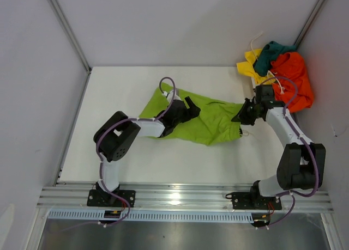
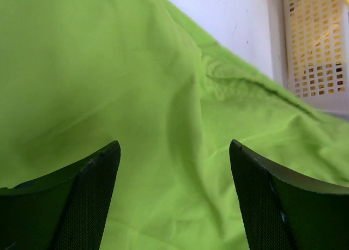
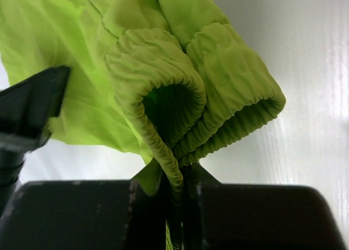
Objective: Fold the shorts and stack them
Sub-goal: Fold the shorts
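Waistband (image 3: 158,86) elastic of the lime green pair (image 1: 210,125) sat bunched and clenched between the fingers of the right gripper (image 1: 244,115), at about 3 o'clock on the spread cloth. The pair lay rumpled across the middle of the bench (image 1: 109,152), one end reaching toward 10 o'clock. The left gripper (image 1: 190,109) hung released, jaws wide, low over the cloth near its centre, grasping nothing. The orange pair (image 1: 294,78), yellow pair (image 1: 248,65) and dark teal pair (image 1: 272,53) were heaped at 2 o'clock, in the white mesh basket (image 2: 319,54).

The step in hand looked like flattening the pair before a first fold. To do it well, the left gripper would need a firm pinch on the opposite edge, toward 9 o'clock, not on the slack middle beneath it, so both arms could draw the fabric taut. The right gripper held a doubled roll of elastic, so a gentle, level pull seemed wiser than a tug that might let it slip or drag creases into the fold.
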`<state>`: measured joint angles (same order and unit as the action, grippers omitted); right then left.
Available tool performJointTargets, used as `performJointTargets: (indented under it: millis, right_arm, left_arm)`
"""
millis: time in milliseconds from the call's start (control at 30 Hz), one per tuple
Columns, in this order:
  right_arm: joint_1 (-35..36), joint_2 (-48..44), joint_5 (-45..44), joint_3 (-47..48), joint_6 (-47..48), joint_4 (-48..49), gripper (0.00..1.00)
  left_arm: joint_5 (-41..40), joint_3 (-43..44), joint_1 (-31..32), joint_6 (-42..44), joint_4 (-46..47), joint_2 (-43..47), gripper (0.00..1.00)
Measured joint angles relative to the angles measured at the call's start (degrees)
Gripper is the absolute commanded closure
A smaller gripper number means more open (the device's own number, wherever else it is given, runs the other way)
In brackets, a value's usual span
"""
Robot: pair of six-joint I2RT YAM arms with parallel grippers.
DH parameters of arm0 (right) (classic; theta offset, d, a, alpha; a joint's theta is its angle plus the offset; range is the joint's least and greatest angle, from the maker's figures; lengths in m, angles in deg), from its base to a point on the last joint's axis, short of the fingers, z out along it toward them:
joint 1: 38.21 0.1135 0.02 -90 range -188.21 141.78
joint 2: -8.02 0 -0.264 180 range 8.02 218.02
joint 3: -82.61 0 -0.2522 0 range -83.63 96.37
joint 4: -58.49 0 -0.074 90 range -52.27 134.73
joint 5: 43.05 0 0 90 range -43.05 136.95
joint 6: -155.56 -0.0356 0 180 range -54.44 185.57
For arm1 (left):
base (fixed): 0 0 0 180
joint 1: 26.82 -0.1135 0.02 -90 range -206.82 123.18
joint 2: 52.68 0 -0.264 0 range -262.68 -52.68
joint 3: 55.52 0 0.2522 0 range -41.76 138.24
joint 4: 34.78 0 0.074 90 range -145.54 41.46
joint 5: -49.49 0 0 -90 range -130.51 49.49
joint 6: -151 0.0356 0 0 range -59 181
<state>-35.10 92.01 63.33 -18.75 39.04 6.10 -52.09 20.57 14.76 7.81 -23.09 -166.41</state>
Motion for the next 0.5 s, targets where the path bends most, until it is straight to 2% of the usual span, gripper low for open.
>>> performJointTargets:
  millis: [267, 500]
  right_arm:
    - [-10.97, -0.11, 8.76, -16.35, -2.73, 13.29, 1.00]
    - [-12.39, 0.70, 11.69, -21.62, -3.48, 20.68, 1.00]
  left_arm:
    - [-2.29, -1.84, -0.63, 3.80, -2.43, 6.99, 0.17]
    - [-2.38, 3.87, -0.63, 9.53, -10.45, 7.15, 0.18]
